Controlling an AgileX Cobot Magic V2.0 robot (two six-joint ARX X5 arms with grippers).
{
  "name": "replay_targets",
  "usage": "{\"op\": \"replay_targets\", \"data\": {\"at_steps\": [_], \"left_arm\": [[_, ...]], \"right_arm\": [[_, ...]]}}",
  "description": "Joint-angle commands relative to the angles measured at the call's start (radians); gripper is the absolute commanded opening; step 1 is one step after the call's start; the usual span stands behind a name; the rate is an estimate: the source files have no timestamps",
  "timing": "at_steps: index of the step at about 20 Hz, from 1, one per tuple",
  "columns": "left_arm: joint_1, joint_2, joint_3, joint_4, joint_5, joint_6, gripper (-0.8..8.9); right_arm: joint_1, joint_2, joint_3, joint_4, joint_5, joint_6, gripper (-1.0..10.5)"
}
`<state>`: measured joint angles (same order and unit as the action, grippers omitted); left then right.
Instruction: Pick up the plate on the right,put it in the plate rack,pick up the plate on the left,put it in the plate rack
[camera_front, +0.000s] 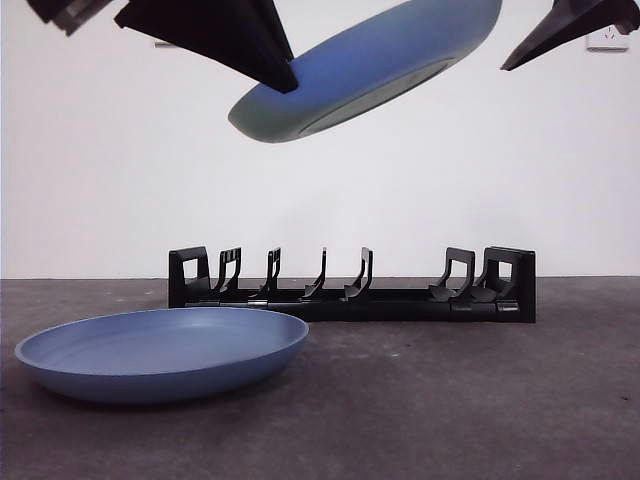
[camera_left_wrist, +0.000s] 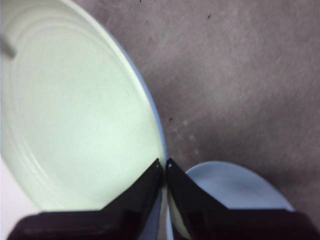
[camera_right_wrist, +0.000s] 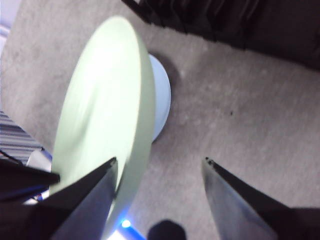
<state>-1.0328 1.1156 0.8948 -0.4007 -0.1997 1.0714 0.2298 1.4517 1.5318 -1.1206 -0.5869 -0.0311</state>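
While a shallow round blue plate (camera_front: 160, 350) lies flat on the table at eight o'clock of the long black pronged plastic plate rack (camera_front: 350, 290), the left gripper (camera_left_wrist: 164, 165) is clamped on the rim of a second tilted blue-green plate (camera_front: 380, 65), high above the rack at twelve o'clock. The right gripper (camera_right_wrist: 160, 165), jaws spread wide and holding nothing, stands beside that raised plate. The racking step appears to be in hand; next, the plate wants turning upright and lowering between paired prongs.

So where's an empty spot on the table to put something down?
The dark table is bare in front of the plate rack and off to the picture's right. The picture's left is taken by the blue plate. Overhead is crowded: the left gripper holds the other plate up, with the right gripper open beside it.
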Motion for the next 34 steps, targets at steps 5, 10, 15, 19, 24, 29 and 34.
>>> {"op": "replay_targets", "data": {"at_steps": [5, 10, 15, 19, 24, 29, 34], "left_arm": [[0.022, 0.000, -0.001, 0.011, 0.125, -0.233, -0.08], [0.162, 0.000, -0.001, 0.180, 0.335, -0.497, -0.08], [0.371, 0.000, -0.001, 0.442, 0.563, -0.783, -0.08], [0.497, 0.018, -0.001, 0.553, 0.663, -0.923, -0.08], [0.639, 0.111, -0.001, 0.674, 0.816, -1.062, -0.08], [0.715, 0.284, 0.066, 0.701, 0.884, -1.079, -0.08], [0.742, 0.457, 0.191, 0.692, 0.920, -1.079, -0.08]], "right_arm": [[-0.002, -0.063, 0.149, 0.101, 0.134, 0.005, 2.9], [-0.002, -0.191, 0.183, 0.179, 0.452, 0.029, 2.8], [-0.001, -0.226, 0.180, 0.014, 0.448, -0.027, 2.8], [0.000, -0.226, 0.142, -0.052, 0.330, -0.027, 2.8], [0.000, -0.226, 0.035, -0.054, 0.186, -0.026, 2.8], [0.027, -0.226, -0.138, -0.022, 0.145, -0.026, 2.8], [0.082, -0.226, -0.284, 0.054, 0.142, 0.000, 2.8]]}}
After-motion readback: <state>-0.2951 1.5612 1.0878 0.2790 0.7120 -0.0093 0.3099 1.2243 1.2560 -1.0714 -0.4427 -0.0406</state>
